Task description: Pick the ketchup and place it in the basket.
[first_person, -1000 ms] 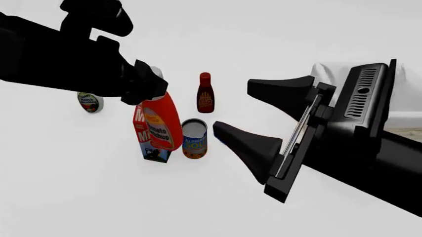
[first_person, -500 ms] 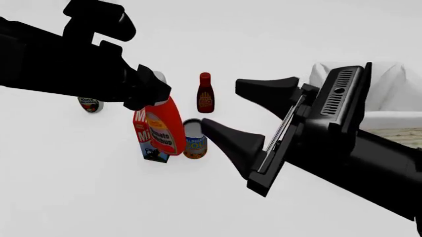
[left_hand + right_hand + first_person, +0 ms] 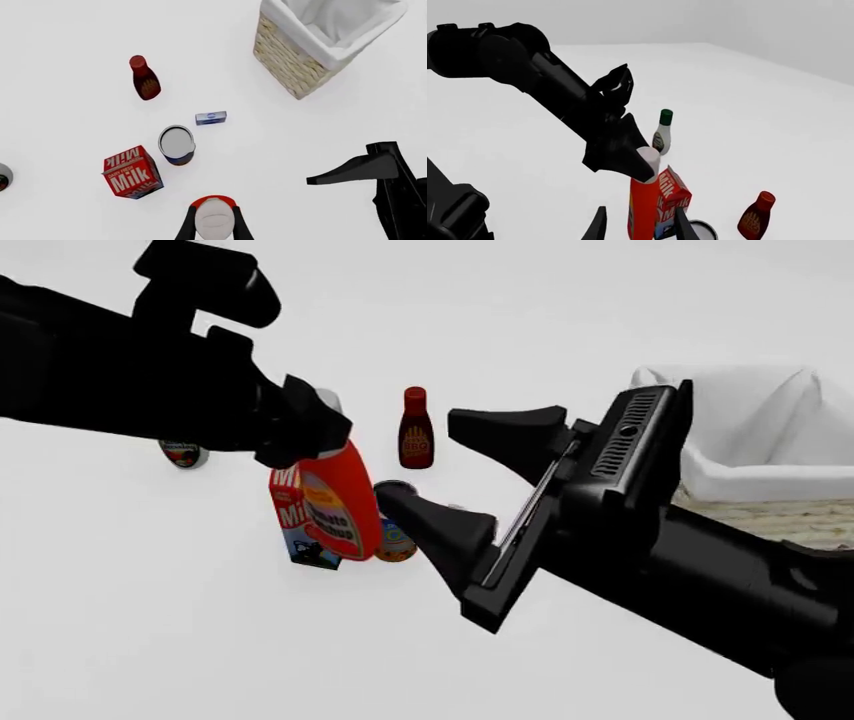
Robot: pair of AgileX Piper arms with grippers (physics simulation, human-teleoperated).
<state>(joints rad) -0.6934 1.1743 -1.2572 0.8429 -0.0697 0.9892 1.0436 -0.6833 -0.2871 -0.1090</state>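
The ketchup (image 3: 339,505), a red-orange bottle with a white cap, hangs tilted in front of the milk carton. My left gripper (image 3: 318,422) is shut on its cap. From above, the left wrist view shows the cap (image 3: 215,216) held between the two fingers. My right gripper (image 3: 416,456) is open just right of the bottle, its fingers apart. In the right wrist view the ketchup (image 3: 643,210) stands between the right fingers (image 3: 684,227), not touched. The basket (image 3: 754,482), wicker with white lining, sits at the far right, partly behind the right arm, and also shows from above (image 3: 288,62).
A milk carton (image 3: 132,173), a closed can (image 3: 177,144), a dark BBQ bottle (image 3: 415,435) and a small blue box (image 3: 211,118) stand on the table below. A white bottle with a green cap (image 3: 662,134) stands farther left.
My right gripper has moved left and closer to the ketchup, uncovering more of the basket. The ketchup has tilted and shifted slightly right in the left gripper.
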